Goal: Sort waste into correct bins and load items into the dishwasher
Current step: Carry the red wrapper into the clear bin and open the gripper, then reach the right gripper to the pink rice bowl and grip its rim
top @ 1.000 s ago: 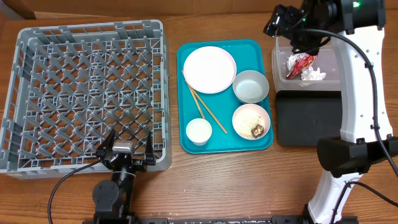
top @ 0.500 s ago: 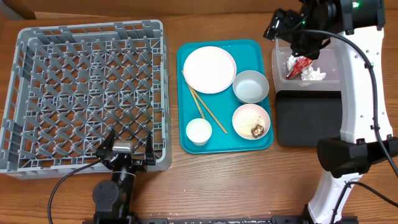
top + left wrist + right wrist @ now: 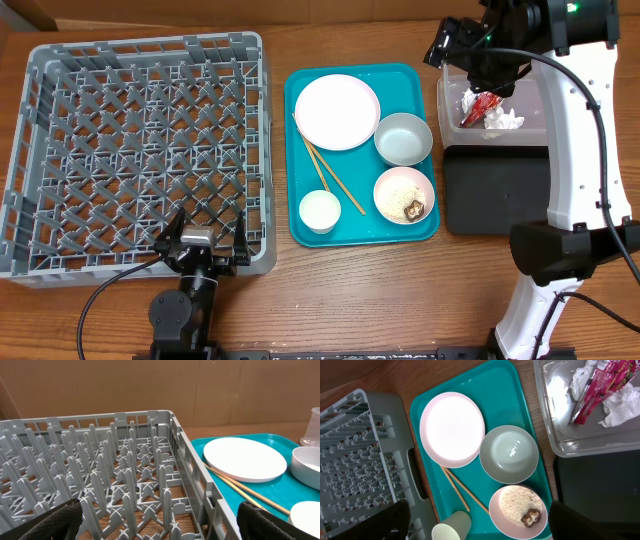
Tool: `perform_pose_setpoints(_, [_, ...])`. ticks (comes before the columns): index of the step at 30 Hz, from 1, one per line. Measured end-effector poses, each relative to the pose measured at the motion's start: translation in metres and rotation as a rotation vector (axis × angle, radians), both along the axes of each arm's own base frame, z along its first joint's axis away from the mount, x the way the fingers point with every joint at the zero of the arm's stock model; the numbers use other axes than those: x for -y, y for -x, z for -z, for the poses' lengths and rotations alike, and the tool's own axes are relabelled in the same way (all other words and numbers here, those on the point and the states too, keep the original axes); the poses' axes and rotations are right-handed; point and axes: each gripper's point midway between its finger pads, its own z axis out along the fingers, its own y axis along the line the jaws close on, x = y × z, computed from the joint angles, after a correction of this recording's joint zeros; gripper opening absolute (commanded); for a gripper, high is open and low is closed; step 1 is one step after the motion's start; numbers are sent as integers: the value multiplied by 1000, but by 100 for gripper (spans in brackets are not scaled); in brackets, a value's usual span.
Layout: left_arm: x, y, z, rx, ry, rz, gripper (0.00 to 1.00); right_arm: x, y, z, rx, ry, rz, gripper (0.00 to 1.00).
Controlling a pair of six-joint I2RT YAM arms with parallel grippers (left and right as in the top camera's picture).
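Comparing the overhead view with the two earlier ones, almost nothing has shifted: the right end effector (image 3: 470, 45) still hangs above the far rim of the clear tub (image 3: 446, 112), and the red wrapper (image 3: 482, 106) and white tissue (image 3: 507, 119) lie inside the tub, just below and beyond it. Whether its fingers are apart or together I cannot tell from above. The black tray (image 3: 497, 190) sits nearer the arm's base, bare. The left end effector (image 3: 200, 248) has stayed parked at the near rim of the grey rack (image 3: 40, 60), fingers spread apart and holding nothing.

In the left wrist view the rack (image 3: 165, 415) lies straight ahead with nothing on its pegs; the plate (image 3: 245, 458) and chopsticks (image 3: 245, 491) rest off to the right on the teal tray (image 3: 295, 490).

In the right wrist view, fingertips show at both lower corners, wide apart and carrying nothing. The wrapper (image 3: 600, 387) and tissue (image 3: 625, 402) sit in the tub (image 3: 555, 435). Below are the plate (image 3: 451, 429), an empty bowl (image 3: 509, 454), a bowl of rice (image 3: 516, 510) with a brown lump (image 3: 531, 516), and a cup (image 3: 451, 530).

The dry waste looks binned; the rice, the lump and all the dishes remain.
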Motion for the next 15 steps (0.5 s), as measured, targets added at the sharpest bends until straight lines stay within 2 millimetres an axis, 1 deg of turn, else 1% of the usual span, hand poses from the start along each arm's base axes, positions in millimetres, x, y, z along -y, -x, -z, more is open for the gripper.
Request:
perform_pose_setpoints(9, [0,0,0,0,0,0,100,0,3,1,-8,10,-22,88])
perform_pose_setpoints(15, [0,0,0,0,0,0,100,-4,7,2,-16,16,-42,84])
